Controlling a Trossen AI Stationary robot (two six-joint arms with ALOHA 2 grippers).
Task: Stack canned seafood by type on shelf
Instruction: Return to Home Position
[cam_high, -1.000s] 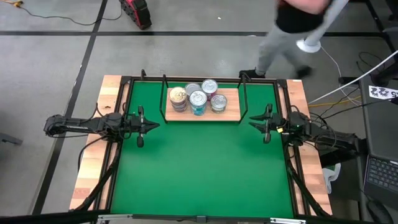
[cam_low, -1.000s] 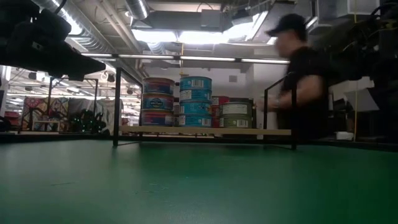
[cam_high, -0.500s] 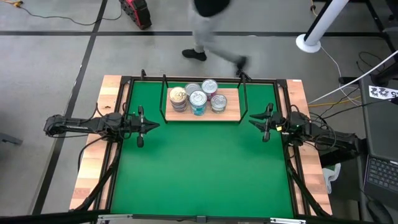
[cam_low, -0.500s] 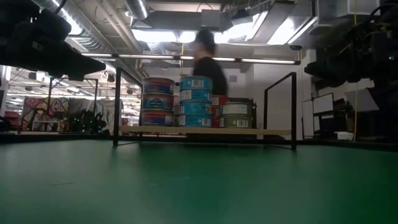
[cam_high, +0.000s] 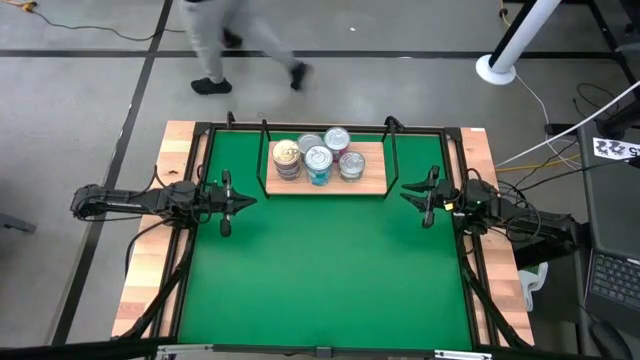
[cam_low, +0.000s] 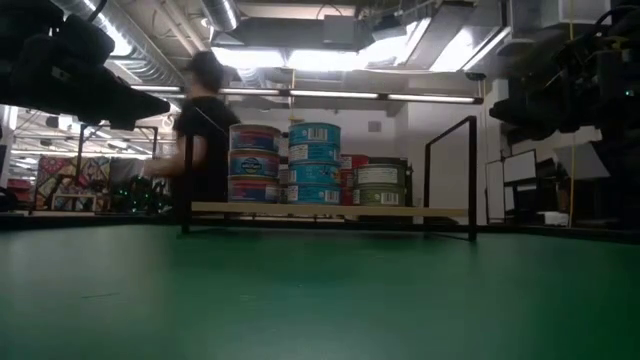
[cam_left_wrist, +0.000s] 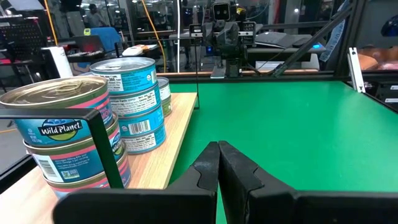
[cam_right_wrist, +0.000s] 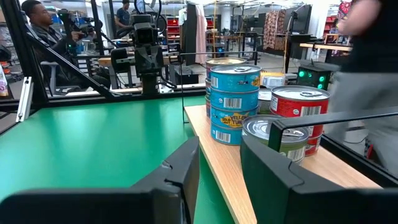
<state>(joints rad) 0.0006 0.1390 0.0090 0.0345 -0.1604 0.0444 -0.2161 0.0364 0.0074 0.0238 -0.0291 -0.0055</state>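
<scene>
Left gripper (cam_high: 240, 200) hangs over the green mat (cam_high: 320, 290), off the left end of the shelf (cam_high: 375, 178). Its wrist view shows the fingers pressed together and holding nothing. Right gripper (cam_high: 408, 192) mirrors it off the shelf's right end, fingers spread with a plain gap and nothing between them. Both point inward toward each other, about level with the board's front edge and apart from the black wire uprights. This reads as a parked pose, kept clear so nothing on the board gets knocked. Every visible one of the tins (cam_high: 318, 160) is on the shelf at the far middle of the mat, bunched toward the board's left and centre, with the right end bare. Five lid tops show from above. The low view has them in columns by side colour: a pink-banded stack (cam_low: 254, 163) three high and a teal stack (cam_low: 314, 160) four high, a brown-green pair (cam_low: 378, 184), and red tins (cam_low: 350, 165) behind, partly hidden. Like sits on like, probably because matching lids seat steadily. No tin shows on the mat, so stacking looks finished. A person (cam_high: 235, 40) walks past beyond the table's far edge, well apart from both arms.
</scene>
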